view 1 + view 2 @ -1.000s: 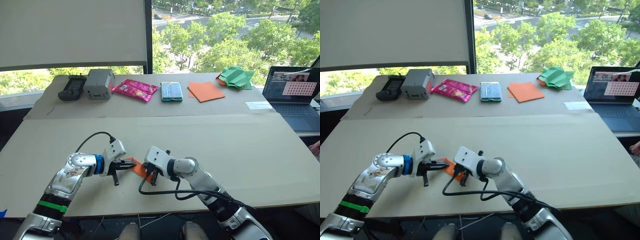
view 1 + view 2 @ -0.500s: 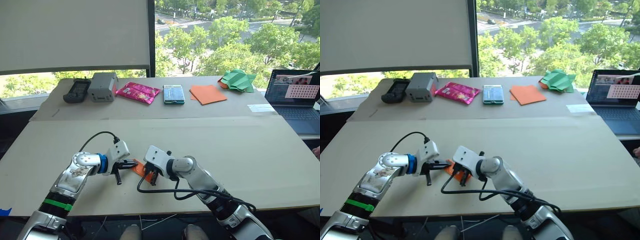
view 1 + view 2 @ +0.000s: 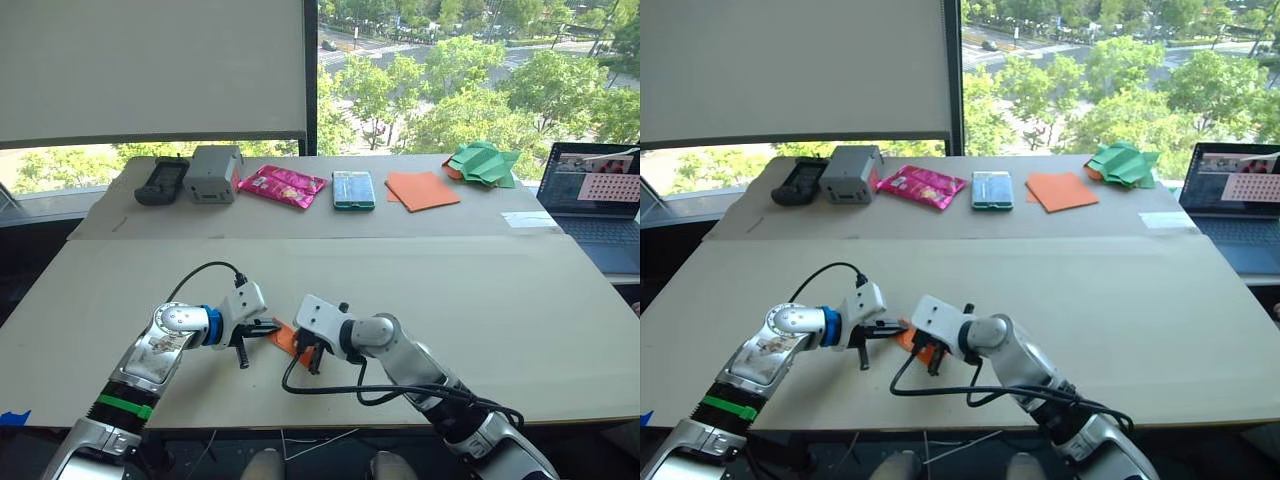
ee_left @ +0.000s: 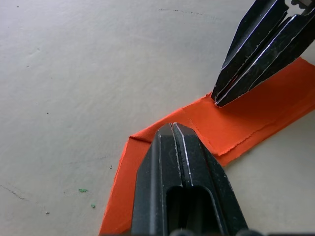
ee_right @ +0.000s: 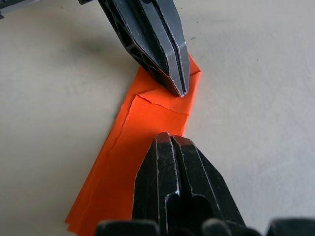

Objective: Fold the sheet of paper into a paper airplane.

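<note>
The sheet of paper (image 3: 285, 338), bright orange, lies on the near part of the table folded into a narrow layered strip with a creased, angled end (image 4: 236, 128). My left gripper (image 3: 268, 327) is shut, and its tip presses down on that end of the strip (image 4: 172, 129). My right gripper (image 3: 312, 360) is shut too, its tip resting on the paper (image 5: 167, 138) a short way from the left one. In the right wrist view the left gripper's fingers (image 5: 167, 54) point at the fold from the opposite side.
Along the back of the table stand a black device (image 3: 162, 181), a grey box (image 3: 213, 172), a pink packet (image 3: 282, 184), a teal box (image 3: 353, 189), smooth orange paper (image 3: 422, 189) and a green paper heap (image 3: 483, 163). A laptop (image 3: 595, 205) sits far right.
The whole picture has shifted with the camera. Both grippers stay shut with their tips on the folded orange paper, which has not visibly moved.
</note>
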{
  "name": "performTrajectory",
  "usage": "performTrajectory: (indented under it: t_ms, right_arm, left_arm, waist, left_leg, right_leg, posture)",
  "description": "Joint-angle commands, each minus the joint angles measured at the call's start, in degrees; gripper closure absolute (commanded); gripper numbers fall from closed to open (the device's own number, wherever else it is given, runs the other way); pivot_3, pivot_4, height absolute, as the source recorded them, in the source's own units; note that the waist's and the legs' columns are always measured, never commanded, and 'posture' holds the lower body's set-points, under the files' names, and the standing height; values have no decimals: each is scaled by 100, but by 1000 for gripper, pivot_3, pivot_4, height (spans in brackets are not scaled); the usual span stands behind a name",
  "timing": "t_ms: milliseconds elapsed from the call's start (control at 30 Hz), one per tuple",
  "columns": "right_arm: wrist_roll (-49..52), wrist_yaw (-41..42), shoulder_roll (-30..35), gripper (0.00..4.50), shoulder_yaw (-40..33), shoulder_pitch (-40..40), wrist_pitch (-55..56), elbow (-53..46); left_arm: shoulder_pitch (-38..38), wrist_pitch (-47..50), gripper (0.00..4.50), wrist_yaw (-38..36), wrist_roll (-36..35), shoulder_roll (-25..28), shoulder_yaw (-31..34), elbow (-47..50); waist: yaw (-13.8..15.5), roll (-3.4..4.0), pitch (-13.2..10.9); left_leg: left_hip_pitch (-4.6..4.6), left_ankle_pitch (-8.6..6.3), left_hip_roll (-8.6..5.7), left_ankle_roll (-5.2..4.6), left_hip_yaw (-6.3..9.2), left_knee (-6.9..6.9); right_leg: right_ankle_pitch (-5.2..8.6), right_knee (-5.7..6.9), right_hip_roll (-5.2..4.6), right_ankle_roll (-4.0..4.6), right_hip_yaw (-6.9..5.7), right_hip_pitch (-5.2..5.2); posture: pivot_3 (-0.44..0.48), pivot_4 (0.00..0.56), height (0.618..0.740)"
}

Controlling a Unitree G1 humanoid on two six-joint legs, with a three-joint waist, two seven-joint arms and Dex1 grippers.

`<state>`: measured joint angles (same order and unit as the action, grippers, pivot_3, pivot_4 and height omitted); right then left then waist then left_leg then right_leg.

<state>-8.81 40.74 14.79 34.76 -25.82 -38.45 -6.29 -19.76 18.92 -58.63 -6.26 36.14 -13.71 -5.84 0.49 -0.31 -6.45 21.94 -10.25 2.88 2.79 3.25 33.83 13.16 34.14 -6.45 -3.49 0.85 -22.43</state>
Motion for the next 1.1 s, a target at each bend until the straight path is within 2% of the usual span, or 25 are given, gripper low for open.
performTrajectory:
  t_ms: [33,833,1100]
  right_arm:
    - [-52,178,269,4487,315,388,-649,375]
    - [317,-11,1111,4487,-56,1284,-1467,-857]
    - [442,-1,1451,4487,-194,1360,-1614,-1271]
  left_arm:
    - [80,86,4500,7,255,-26,-266,-268]
    - [58,-40,4500,-61,275,-71,-310,-363]
    - [18,-58,4500,-71,279,-78,-332,-410]
  waist:
    - [7,0,0]
    - [26,-17,21]
    - [23,-39,6]
  left_leg:
    - [0,0,0,0,0,0]
    - [6,-6,-13,9,-5,3]
    - [12,-7,-40,11,-10,3]
  right_leg:
    - [0,-1,0,0,0,0]
    - [41,-14,-26,-17,-7,5]
    - [51,-19,-78,-33,-28,5]
  posture:
    - [0,150,706]
    - [0,150,706]
    - [0,150,706]
